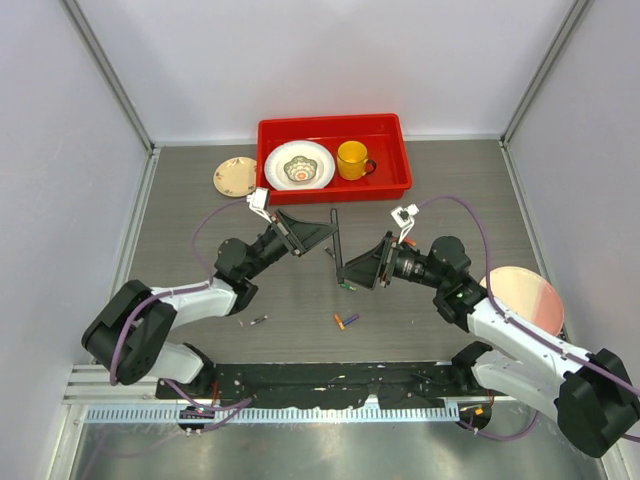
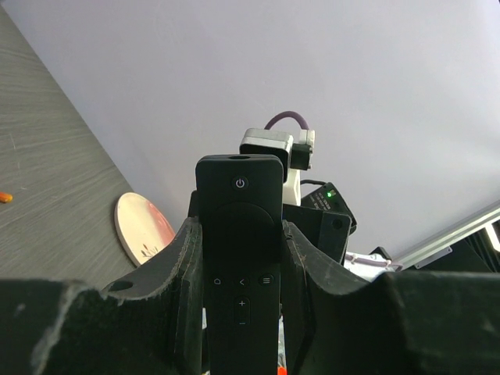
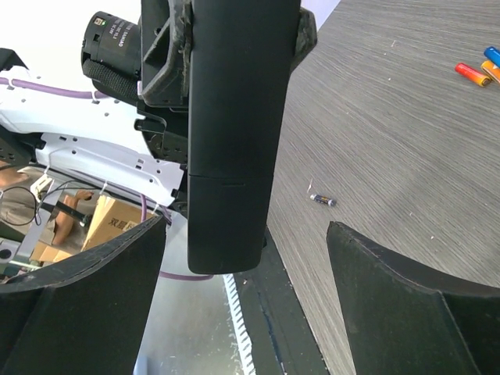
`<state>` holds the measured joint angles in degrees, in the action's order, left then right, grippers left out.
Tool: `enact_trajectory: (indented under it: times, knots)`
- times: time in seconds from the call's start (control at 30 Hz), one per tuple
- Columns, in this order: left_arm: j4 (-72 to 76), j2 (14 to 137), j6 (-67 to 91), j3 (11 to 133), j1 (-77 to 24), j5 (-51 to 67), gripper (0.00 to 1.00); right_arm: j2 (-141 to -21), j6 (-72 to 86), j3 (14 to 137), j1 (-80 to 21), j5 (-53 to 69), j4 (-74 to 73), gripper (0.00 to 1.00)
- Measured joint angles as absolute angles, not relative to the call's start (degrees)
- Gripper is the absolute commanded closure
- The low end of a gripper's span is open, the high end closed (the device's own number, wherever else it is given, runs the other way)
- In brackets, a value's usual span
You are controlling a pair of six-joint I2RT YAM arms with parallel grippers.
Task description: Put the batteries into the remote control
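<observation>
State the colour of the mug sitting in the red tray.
The mug is yellow; it shows best in the top external view.
</observation>
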<state>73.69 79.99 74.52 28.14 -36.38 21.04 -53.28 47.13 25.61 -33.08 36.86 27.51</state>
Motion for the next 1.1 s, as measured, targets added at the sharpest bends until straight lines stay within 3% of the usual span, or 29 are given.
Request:
enact_trajectory:
  times: [0.37, 0.47, 0.53, 0.63, 0.67, 0.7, 0.77, 0.9, 0.93, 1.1]
  knots:
    - [73.82, 80.18, 74.61, 28.18, -36.73, 21.74, 1.0, -57.56, 48.97, 26.59, -34.85, 37.91, 33.06, 0.31]
    - [73.84, 80.2, 74.59, 28.18, -36.75, 21.74, 1.0, -58.43, 49.58, 26.59, -35.07, 38.3, 33.95, 0.43]
    - [73.84, 80.2, 74.61, 28.18, -36.75, 21.76, 1.0, -58.61, 49.89, 26.59, -35.2, 38.57, 34.39, 0.58]
    - [74.32, 80.27, 74.63, 28.18, -36.75, 21.96, 0.83, -58.63, 50.35, 26.59, -35.2, 38.89, 34.57, 0.76]
    - [74.54, 80.27, 74.59, 28.18, -36.75, 22.13, 0.62, -58.63, 50.5, 26.59, -35.2, 38.92, 34.46, 0.8]
    - [74.74, 80.29, 74.52, 28.18, -36.75, 22.31, 0.52, -58.61, 50.48, 26.61, -35.2, 38.98, 34.28, 0.86]
    - [74.72, 80.44, 74.63, 28.18, -36.73, 22.59, 0.35, -58.19, 49.56, 26.81, -35.2, 39.27, 33.21, 0.9]
    - [74.76, 80.51, 75.07, 28.18, -36.21, 23.31, 0.18, -55.42, 43.31, 29.54, -35.24, 39.7, 23.31, 0.99]
    - [74.76, 80.44, 75.13, 28.16, -35.83, 23.59, 0.01, -54.81, 41.28, 30.74, -35.29, 39.62, 20.18, 0.99]
    - [69.84, 76.49, 73.19, 27.44, -32.25, 23.14, 0.0, -52.71, 28.86, 41.32, -36.62, 32.45, -1.3, 0.99]
